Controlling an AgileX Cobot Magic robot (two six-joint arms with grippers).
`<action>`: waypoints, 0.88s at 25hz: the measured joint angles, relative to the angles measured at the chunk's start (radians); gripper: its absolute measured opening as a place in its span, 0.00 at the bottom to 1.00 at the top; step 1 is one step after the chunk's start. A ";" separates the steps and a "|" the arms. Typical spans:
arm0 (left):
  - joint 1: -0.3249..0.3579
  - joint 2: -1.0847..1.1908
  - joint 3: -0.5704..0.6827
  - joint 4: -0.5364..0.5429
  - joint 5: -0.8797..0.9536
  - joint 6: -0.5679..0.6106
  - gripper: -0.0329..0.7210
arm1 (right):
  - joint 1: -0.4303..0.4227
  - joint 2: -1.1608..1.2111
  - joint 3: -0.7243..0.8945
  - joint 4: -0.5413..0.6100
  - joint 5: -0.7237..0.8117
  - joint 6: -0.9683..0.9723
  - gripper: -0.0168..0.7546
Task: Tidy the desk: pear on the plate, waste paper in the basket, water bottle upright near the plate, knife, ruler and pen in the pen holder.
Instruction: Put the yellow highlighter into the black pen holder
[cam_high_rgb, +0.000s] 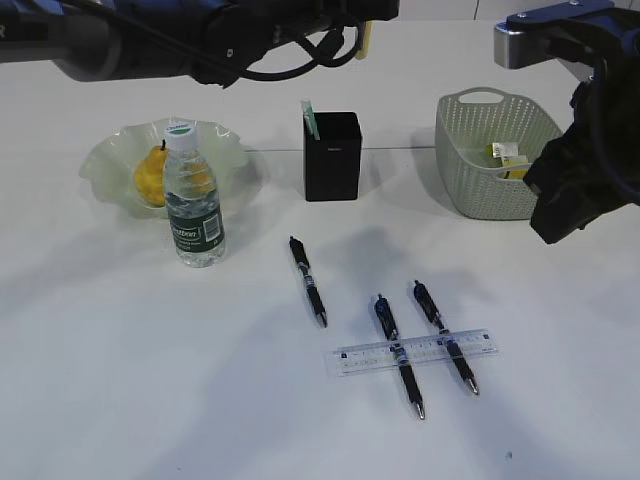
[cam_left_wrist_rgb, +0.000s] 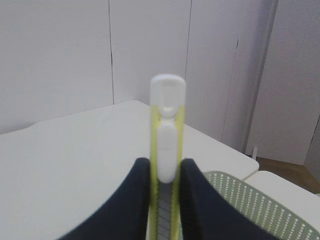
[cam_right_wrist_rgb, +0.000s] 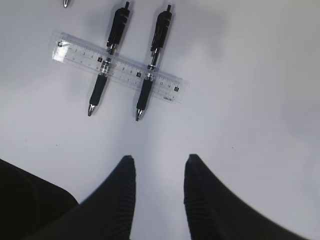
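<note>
My left gripper (cam_left_wrist_rgb: 165, 167) is shut on a yellow utility knife (cam_left_wrist_rgb: 168, 145) and holds it high above the black pen holder (cam_high_rgb: 332, 158); the knife shows at the top of the exterior view (cam_high_rgb: 366, 38). My right gripper (cam_right_wrist_rgb: 160, 165) is open and empty, above the table in front of the clear ruler (cam_right_wrist_rgb: 75, 52). The ruler (cam_high_rgb: 360, 357) lies across two black pens (cam_high_rgb: 399, 352) (cam_high_rgb: 445, 335). A third pen (cam_high_rgb: 308, 281) lies to their left. The pear (cam_high_rgb: 150, 176) sits on the plate (cam_high_rgb: 105, 160). The water bottle (cam_high_rgb: 192, 195) stands upright beside the plate. Waste paper (cam_high_rgb: 508, 157) lies in the basket (cam_high_rgb: 470, 160).
A green and white item (cam_high_rgb: 310, 118) sticks out of the pen holder. The basket's rim (cam_left_wrist_rgb: 250, 205) shows below the knife in the left wrist view. The right arm (cam_high_rgb: 575, 170) hangs in front of the basket's right side.
</note>
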 joint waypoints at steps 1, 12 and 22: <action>0.000 0.015 -0.020 0.000 0.004 0.000 0.18 | 0.000 0.000 0.000 0.000 0.000 0.000 0.35; 0.000 0.105 -0.087 0.000 0.036 0.000 0.18 | 0.000 0.000 0.000 -0.002 0.001 0.000 0.35; 0.000 0.109 -0.089 0.000 0.040 0.000 0.18 | 0.000 0.000 0.000 -0.002 0.001 0.000 0.35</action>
